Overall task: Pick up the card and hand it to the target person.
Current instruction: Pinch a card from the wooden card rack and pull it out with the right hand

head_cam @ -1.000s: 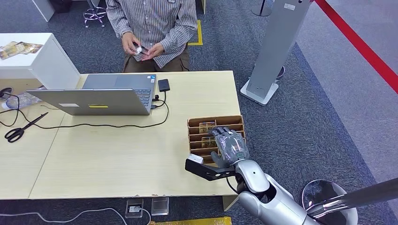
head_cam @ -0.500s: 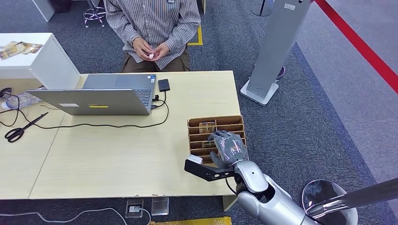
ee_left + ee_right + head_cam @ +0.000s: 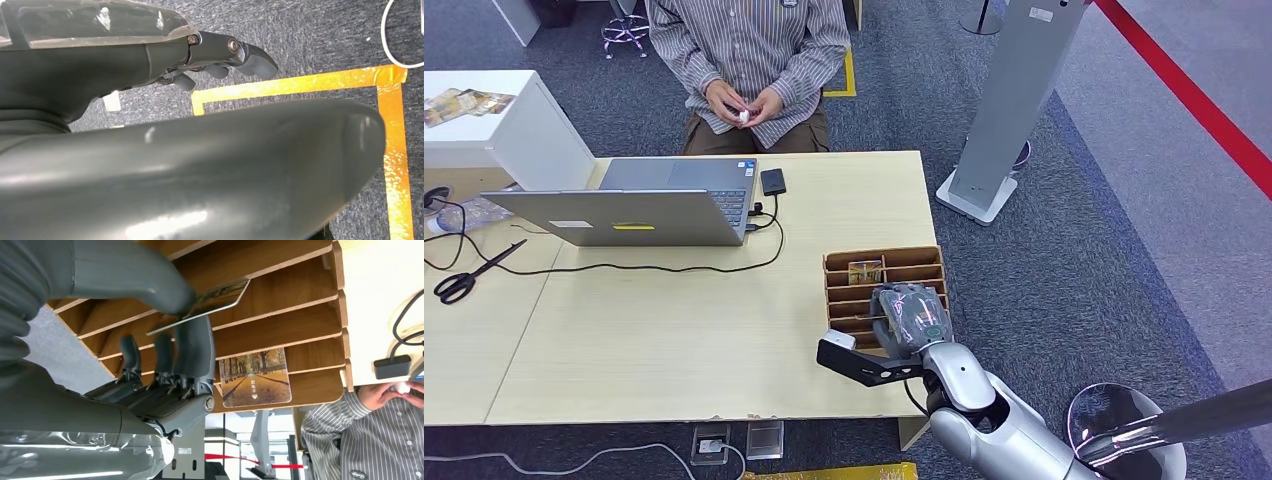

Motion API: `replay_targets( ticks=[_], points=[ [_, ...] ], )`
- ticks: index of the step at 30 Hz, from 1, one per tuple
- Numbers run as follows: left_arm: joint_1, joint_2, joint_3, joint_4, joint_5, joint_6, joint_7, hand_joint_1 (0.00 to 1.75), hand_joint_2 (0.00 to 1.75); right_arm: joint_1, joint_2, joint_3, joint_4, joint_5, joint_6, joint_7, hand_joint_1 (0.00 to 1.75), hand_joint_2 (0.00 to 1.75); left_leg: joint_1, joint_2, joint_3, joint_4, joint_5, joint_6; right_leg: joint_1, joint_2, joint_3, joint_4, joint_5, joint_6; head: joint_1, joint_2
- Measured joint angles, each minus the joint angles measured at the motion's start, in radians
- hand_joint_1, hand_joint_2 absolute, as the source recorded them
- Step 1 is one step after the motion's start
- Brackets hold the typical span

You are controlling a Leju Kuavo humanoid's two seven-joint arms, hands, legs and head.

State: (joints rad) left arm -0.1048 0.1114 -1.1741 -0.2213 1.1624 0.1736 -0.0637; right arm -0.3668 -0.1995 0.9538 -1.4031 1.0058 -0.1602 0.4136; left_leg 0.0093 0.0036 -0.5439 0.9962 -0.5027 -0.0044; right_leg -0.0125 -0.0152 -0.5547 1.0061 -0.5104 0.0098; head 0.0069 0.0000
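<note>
The light wooden table [image 3: 674, 330] carries a laptop [image 3: 624, 205], a black cable [image 3: 624, 267], scissors [image 3: 469, 275] and a slotted wooden box [image 3: 839, 265] near its right edge.

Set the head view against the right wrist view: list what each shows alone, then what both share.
Head view alone: the laptop, the scissors and the whole table.

Right wrist view alone: the card pinched between thumb and fingers.

Both: the right hand at the wooden rack, a second card standing in a slot, and the seated person.
</note>
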Motion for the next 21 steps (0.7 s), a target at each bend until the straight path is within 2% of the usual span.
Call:
replay_targets(
  ticks=[2, 4, 21],
  points=[
    [0.000, 0.000, 0.000, 0.000, 0.000, 0.000, 0.000, 0.00, 0.00, 0.000, 0.000, 0.000, 0.000, 0.000, 0.000, 0.001, 1.64, 1.75, 0.000, 0.000, 0.000, 0.000, 0.000, 0.000, 0.000, 0.000, 0.000, 0.000, 0.000, 0.000, 0.000, 0.000],
    [0.000, 0.000, 0.000, 0.000, 0.000, 0.000, 0.000, 0.00, 0.00, -0.001, 0.000, 0.000, 0.000, -0.001, -0.001, 0.002, 1.68, 1.75, 0.000, 0.000, 0.000, 0.000, 0.000, 0.000, 0.000, 0.000, 0.000, 0.000, 0.000, 0.000, 0.000, 0.000],
    [-0.001, 0.000, -0.001, 0.000, -0.003, 0.004, 0.000, 0.00, 0.00, -0.002, 0.000, -0.002, 0.000, -0.006, -0.014, 0.005, 1.66, 1.75, 0.000, 0.000, 0.000, 0.000, 0.000, 0.000, 0.000, 0.000, 0.000, 0.000, 0.000, 0.000, 0.000, 0.000]
  ],
)
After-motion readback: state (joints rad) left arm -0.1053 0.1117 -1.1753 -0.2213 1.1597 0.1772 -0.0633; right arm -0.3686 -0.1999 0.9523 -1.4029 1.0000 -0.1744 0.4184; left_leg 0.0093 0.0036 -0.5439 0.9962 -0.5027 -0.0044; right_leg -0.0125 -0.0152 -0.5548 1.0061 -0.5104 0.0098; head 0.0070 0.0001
